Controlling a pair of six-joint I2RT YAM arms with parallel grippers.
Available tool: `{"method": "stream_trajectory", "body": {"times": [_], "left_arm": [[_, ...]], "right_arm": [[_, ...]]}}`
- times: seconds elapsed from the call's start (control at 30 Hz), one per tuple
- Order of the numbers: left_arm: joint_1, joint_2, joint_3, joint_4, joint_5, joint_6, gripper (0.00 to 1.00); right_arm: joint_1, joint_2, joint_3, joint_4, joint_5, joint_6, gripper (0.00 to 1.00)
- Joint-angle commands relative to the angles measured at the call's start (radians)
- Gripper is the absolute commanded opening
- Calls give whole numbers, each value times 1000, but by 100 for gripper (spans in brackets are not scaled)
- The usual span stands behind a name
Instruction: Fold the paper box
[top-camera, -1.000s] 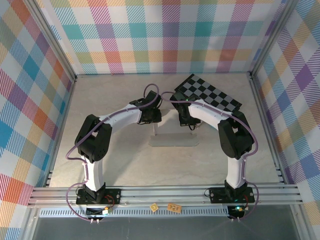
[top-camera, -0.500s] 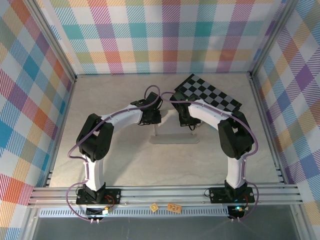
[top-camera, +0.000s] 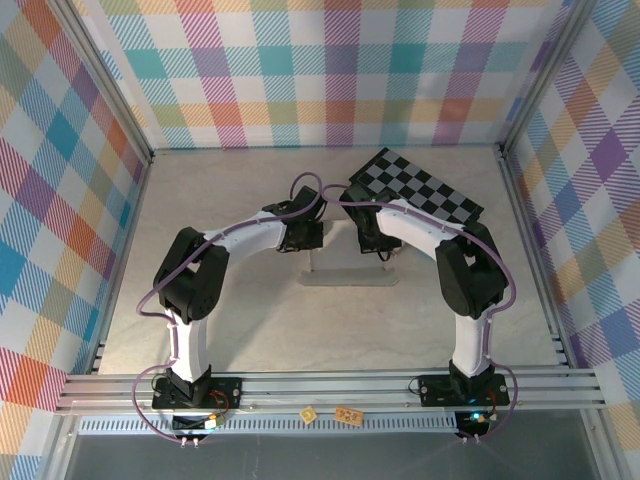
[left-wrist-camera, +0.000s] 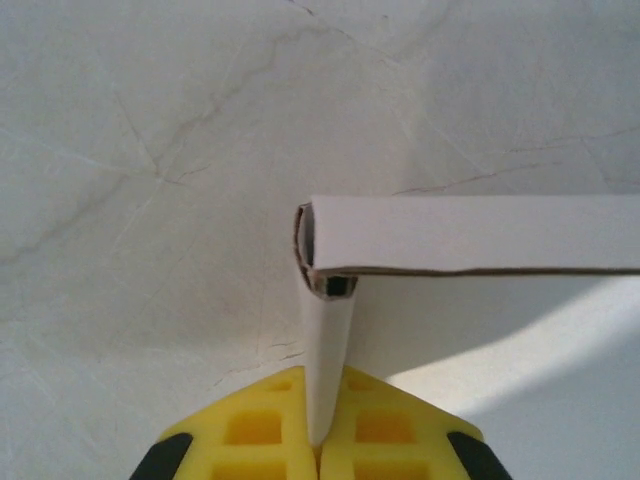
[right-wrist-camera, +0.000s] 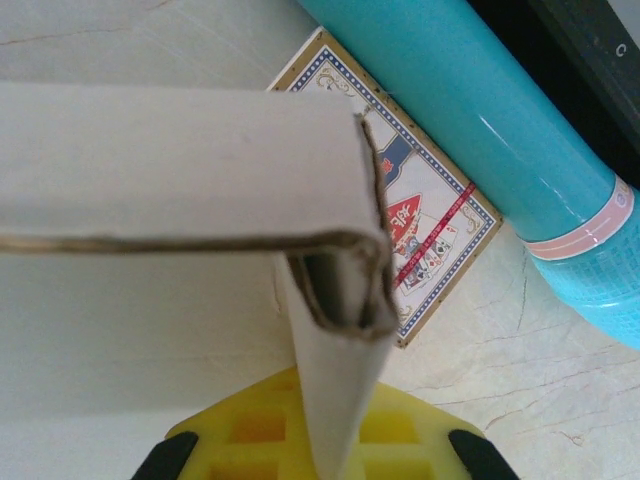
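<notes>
Both ends pinched: left gripper (left-wrist-camera: 320, 445) is clamped on the left end wall of the paper box (top-camera: 348, 270), right gripper (right-wrist-camera: 330, 450) on the right one. Box sits mid-table, inside hidden. By its right corner there's a card packet (right-wrist-camera: 432, 225), a teal tube (right-wrist-camera: 500, 110), and the checkered board (top-camera: 420, 188) farther back.
</notes>
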Motion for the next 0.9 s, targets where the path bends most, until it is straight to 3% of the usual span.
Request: {"method": "stream_trajectory", "body": {"times": [0.0,0.2,0.37,0.5,0.63,0.73,0.87], "left_arm": [[-17,0,-19,-94,-111,9,0],[-35,2,-16,-160,-235,-12,0],[-43,15,7,-190,-250,-11,0],[-41,-14,-31,-121,-176,-6,23],[-35,-25,-48,-74,-103,-15,29],[-33,-20,-40,-74,-99,-18,25],[-32,-10,-19,-103,-134,-17,9]], "right_arm": [[-2,-1,24,-28,27,14,0],[-2,0,26,-30,28,19,0],[-3,-2,26,-30,29,19,0],[-2,-5,24,-30,27,16,0],[-2,-8,19,-27,27,18,0],[-2,-8,17,-27,26,18,0],[-2,-10,17,-27,25,19,0]]}}
